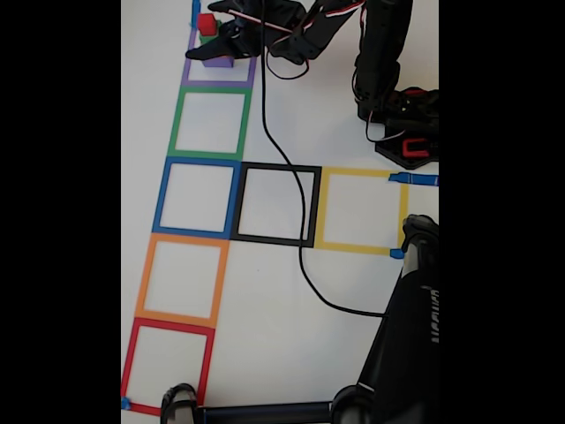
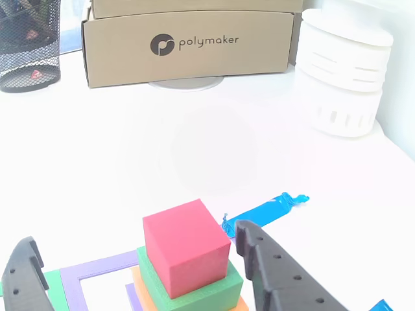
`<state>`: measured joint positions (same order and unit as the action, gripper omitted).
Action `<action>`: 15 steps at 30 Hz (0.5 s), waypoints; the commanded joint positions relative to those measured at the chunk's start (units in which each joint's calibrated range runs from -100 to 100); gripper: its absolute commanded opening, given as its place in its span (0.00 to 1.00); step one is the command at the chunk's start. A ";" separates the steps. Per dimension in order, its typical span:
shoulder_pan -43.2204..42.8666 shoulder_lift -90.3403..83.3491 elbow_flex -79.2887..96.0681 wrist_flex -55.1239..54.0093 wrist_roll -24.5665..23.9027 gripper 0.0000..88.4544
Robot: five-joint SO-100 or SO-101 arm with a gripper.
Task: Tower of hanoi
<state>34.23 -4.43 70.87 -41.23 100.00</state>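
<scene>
All four cubes are stacked in the purple tape square at the table's far edge: red on green, orange and purple underneath. The hand sits wide open around the red one, fingers not touching.

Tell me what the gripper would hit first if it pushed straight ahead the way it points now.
Probably the red cube topping the stack: it sits between the open gripper fingers in the other view. Depth is unclear; the fingers might pass either side and the palm meet it.
</scene>
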 commanded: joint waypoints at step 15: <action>-0.96 1.24 -3.14 -1.68 0.00 0.28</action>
<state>34.23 -2.91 69.46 -41.64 100.00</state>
